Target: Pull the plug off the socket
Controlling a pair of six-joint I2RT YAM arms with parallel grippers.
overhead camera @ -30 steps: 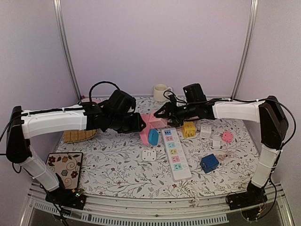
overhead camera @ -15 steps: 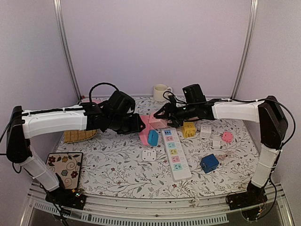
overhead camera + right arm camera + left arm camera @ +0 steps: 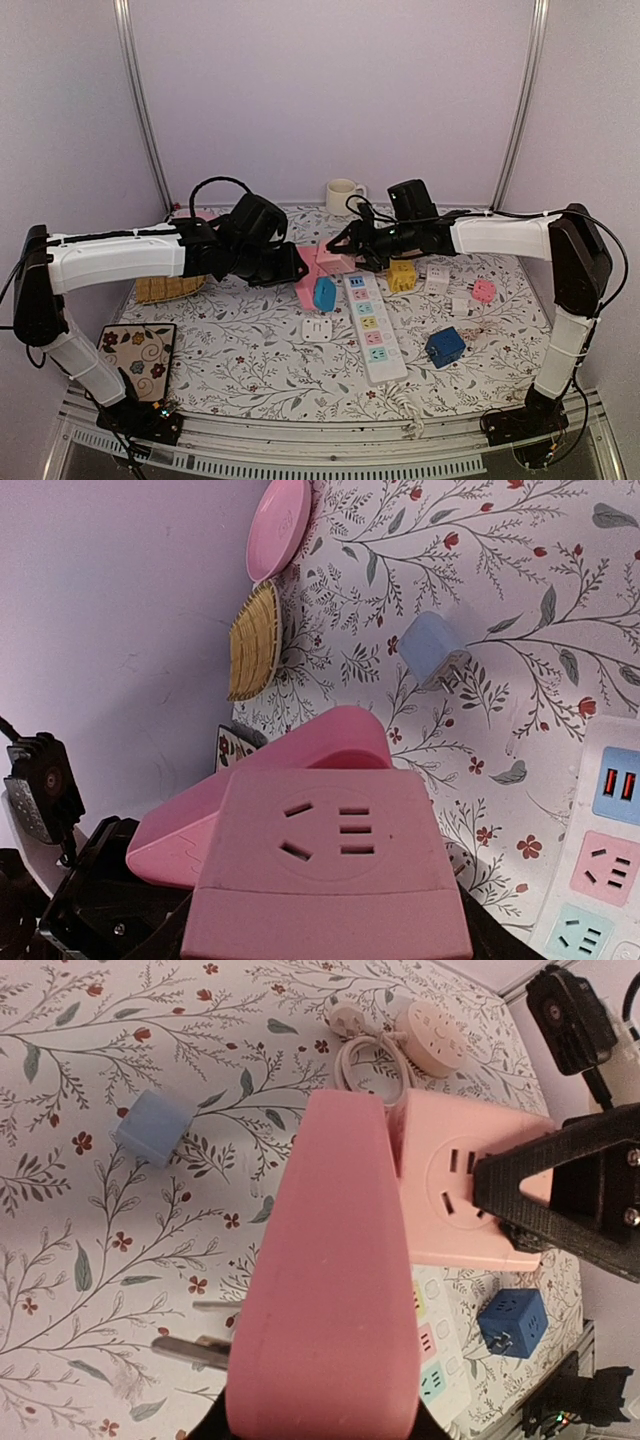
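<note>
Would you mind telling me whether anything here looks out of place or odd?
Yes: the pink plug in the left gripper shows bare metal prongs pointing away from the pink socket block held by the right gripper, so it sits beside the block, not plugged in. A light-blue adapter also lies on its side, prongs out.

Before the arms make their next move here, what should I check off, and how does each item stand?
1. Left gripper grips the pink plug: ok.
2. Right gripper grips the pink socket: ok.
3. Prongs out of the socket: ok. Bare prongs show in the left wrist view, pointing away from it.
4. Gap between plug and socket bodies: cannot tell. They overlap in every view.
5. Free table beside the pair for setting down: ok. Open table lies to the front left of them in the top view.
</note>
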